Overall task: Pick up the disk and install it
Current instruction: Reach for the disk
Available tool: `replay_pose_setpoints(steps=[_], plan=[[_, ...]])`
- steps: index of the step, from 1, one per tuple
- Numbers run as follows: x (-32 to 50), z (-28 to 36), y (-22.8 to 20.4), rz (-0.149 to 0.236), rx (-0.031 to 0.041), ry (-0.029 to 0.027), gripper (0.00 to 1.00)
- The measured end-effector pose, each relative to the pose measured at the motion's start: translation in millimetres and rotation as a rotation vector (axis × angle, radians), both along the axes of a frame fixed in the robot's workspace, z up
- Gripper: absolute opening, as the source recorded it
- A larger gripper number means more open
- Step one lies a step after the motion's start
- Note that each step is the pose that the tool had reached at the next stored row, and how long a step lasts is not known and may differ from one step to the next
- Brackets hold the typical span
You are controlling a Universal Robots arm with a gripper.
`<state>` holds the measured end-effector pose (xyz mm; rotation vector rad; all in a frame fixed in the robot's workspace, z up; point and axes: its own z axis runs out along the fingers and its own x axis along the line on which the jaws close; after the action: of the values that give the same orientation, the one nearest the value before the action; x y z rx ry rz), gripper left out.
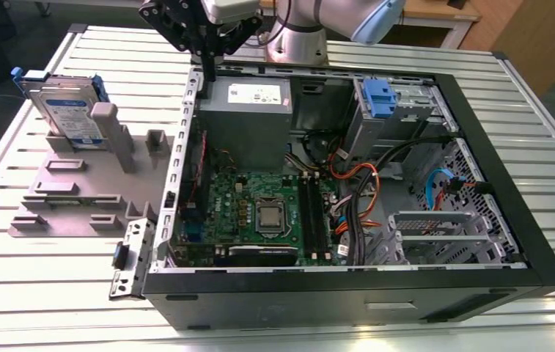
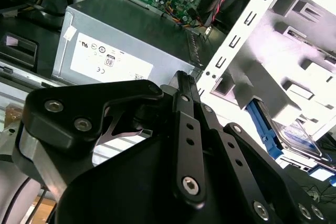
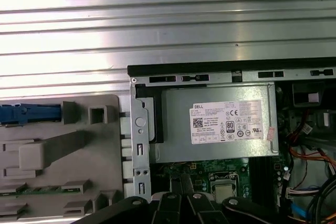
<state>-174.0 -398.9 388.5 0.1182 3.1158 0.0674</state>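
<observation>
The disk (image 1: 67, 110) is a silver-grey drive with a white and blue label and a blue bracket. It stands on edge in a grey holder (image 1: 81, 191) on the exterior view's left, outside the open computer case (image 1: 512, 220). My gripper (image 1: 204, 72) hangs above the case's far left corner, over the edge by the grey power supply box (image 1: 248, 103), well apart from the disk. Its fingers are shut with nothing between them. In the second wrist view the shut gripper (image 2: 182, 77) points at the box, with the disk (image 2: 296, 140) off to the side. The first wrist view shows the disk (image 3: 29, 114) edge-on.
Inside the case lie a green motherboard (image 1: 257, 213), bundled cables (image 1: 365, 183) and a metal drive cage with a small blue latch (image 1: 380, 99). The case and holder rest on a ribbed metal table (image 1: 62, 293). The arm's base (image 1: 297, 40) stands behind the case.
</observation>
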Motion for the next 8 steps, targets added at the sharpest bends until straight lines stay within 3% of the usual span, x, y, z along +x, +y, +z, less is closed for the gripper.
replay_pose_setpoints(steps=[8], plan=[[-8.1, -0.7, 0.1, 0.0, 0.0001, 0.0008, 0.11]])
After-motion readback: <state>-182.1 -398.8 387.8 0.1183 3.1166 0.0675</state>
